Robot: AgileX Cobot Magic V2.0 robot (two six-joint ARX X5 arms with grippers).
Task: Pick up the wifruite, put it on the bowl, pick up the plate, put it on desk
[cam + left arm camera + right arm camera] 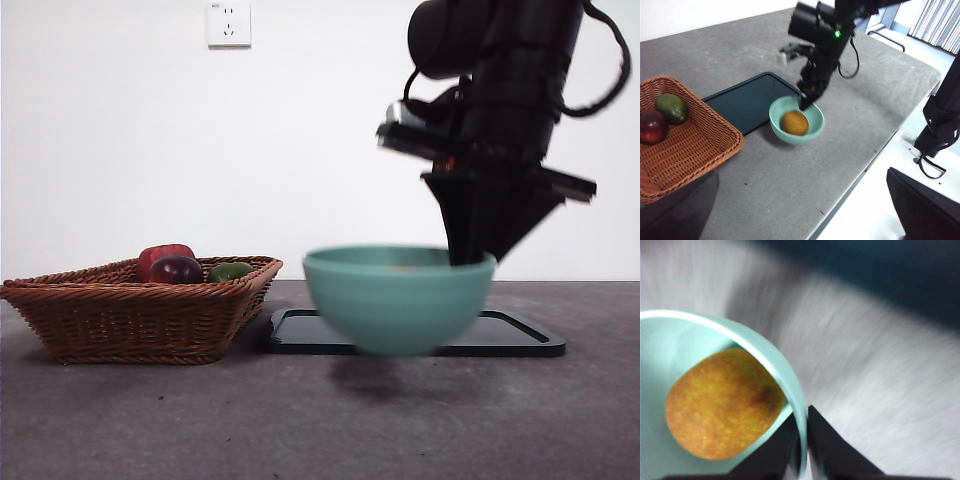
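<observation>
The bowl (pixel 398 298), mint-green and faintly ribbed, hangs nearest the front camera, its base clear of the desk (pixel 320 420) with a soft shadow beneath it. Its outline is smeared by motion blur, so the ribs are hard to read there. Behind the bowl lies a flat black tray (pixel 515 338), its middle hidden by the bowl.

The right gripper (pixel 804 440) has its two black jaws pinched on the bowl's rim, one inside the wall and one outside. In the front view its fingertips disappear behind the rim, and the arm above is cut off by the top edge.

The wifruite (pixel 722 402) sits inside the bowl, against the wall beside the gripped rim. It is rounded and orange-brown, with a dull, finely speckled skin and a darker patch near the jaws. From the front only a faint sliver shows over the rim.

To one side of the bowl stands a wicker basket (pixel 140 312) holding a red fruit (pixel 165 258), a dark purple fruit (pixel 177 269) and a green fruit (pixel 231 271).

The left gripper's jaws show in its own wrist view, wide open.
</observation>
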